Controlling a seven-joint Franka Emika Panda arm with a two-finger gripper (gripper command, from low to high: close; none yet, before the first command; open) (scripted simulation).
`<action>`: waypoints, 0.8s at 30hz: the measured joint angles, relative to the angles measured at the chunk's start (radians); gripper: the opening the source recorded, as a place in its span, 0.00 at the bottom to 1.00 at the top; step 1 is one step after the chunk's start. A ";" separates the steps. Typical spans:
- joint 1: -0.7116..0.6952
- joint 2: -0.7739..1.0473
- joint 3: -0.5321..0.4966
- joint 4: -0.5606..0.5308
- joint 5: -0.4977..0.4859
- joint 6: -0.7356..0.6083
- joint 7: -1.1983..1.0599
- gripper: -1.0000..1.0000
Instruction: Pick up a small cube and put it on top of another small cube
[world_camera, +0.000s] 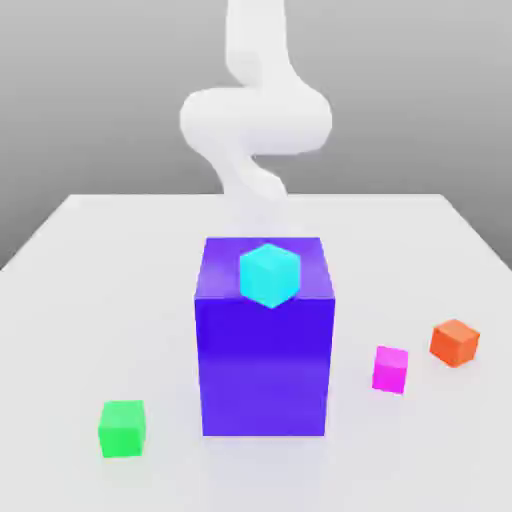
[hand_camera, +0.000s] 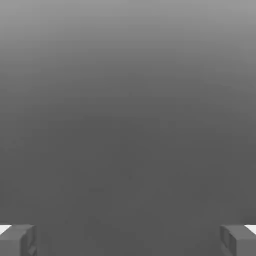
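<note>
The small magenta-pink cube rests on the white table, toward the exterior view's right, just beside the big block. Near the front on the exterior view's left sits the small bright green cube. They lie far apart, with the block between them. My white arm rises behind the block at the back of the table, away from both cubes. In the hand view my gripper is open: its grey fingertips stand wide apart with plain grey background between them and nothing held.
A tall blue-purple block stands mid-table with a cyan cube on its top. An orange cube lies just beyond the magenta one, toward the exterior view's right. The table's right edge runs close to it.
</note>
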 joint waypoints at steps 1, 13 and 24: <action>0.027 0.034 0.003 -0.029 0.004 0.027 -0.031 0.50; 0.323 0.447 0.067 -0.368 0.044 0.345 -0.405 0.50; 0.510 0.899 0.053 -0.518 -0.107 0.692 -0.495 0.50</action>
